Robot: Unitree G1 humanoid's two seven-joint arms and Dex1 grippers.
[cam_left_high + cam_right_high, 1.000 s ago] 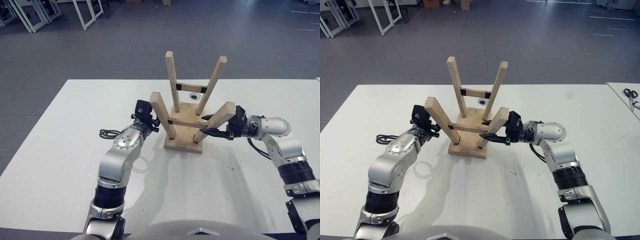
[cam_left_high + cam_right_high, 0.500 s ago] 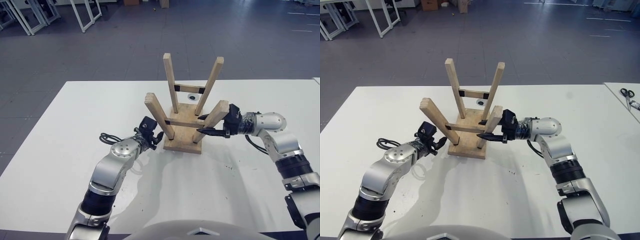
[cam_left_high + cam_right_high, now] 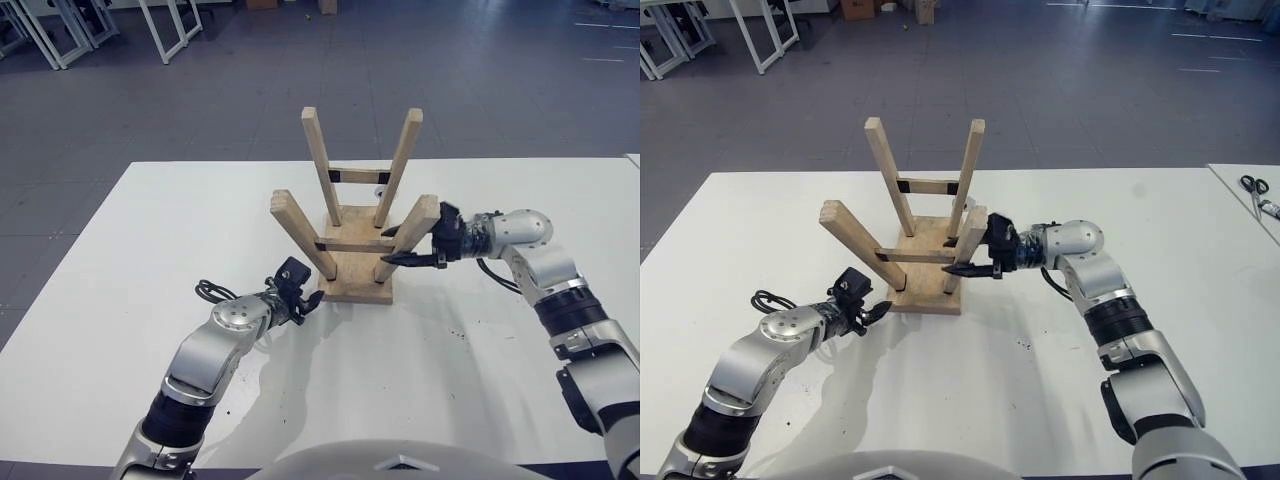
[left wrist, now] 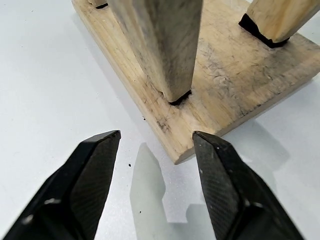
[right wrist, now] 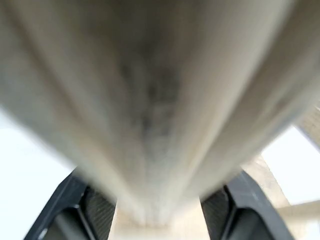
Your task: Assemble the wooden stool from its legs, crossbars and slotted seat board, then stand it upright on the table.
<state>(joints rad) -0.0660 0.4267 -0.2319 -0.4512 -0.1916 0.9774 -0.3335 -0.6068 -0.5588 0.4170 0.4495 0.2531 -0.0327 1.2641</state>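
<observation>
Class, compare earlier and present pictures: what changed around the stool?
The left gripper came away from the near left leg and sank low beside the seat board's corner, open. The stool slid toward the robot's left, the right gripper going along. Unchanged: right gripper clamped on the near right leg, stool upside down.

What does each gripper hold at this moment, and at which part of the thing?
The right gripper clamps the stool's near right leg, around its middle. The left gripper, open by the seat board corner, holds nothing.

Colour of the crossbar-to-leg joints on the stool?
Black joint ends on the pale wooden crossbar; clearest in left eye view.
</observation>
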